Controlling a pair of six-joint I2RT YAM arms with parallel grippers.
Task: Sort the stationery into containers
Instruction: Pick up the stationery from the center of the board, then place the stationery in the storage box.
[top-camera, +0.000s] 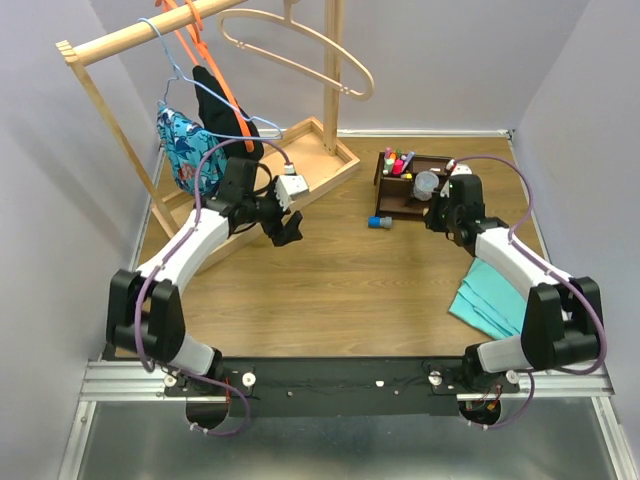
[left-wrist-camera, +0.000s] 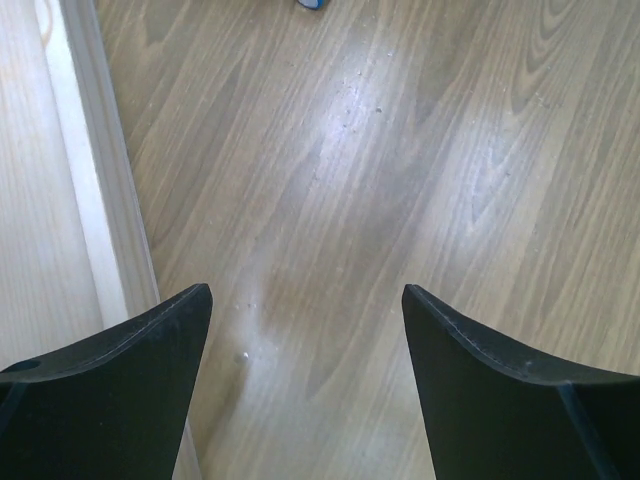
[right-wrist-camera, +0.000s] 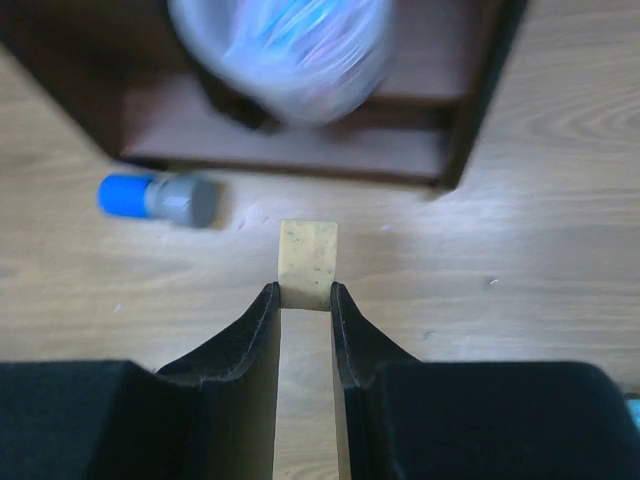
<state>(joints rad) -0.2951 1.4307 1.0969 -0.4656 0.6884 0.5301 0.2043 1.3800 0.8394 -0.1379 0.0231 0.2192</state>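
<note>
The worktop (top-camera: 330, 290) is the biggest thing here, and the organizer (top-camera: 398, 198) stands on it.

The left pincer (left-wrist-camera: 307, 300) hangs far to the left of the organizer. Its jaws are wide and hold nothing. I think it can just wait there, out of the way.

The right pincer (right-wrist-camera: 305, 298) is just in front of the organizer. Its jaws are narrow and they pinch the eraser (right-wrist-camera: 308, 255). Only the near end of the eraser is between the tips. Most of it pokes out toward the organizer.

The cup (top-camera: 426, 183) is at the right part of the organizer. It looks blurry from the right wrist, so I cannot tell just how it sits.

A small grey tube (right-wrist-camera: 158, 197) with a blue cap lies on the worktop in front of the organizer, left of the eraser.

The job now looks like this: put the eraser into the organizer. To do it well, I would keep the squeeze firm, because the grip is small and the eraser could slip. Lift it higher than the organizer's front wall first. Go slowly, and keep away from the cup so it does not tip. Stop over an open box, go down low, then let go. The tube can wait for later.
</note>
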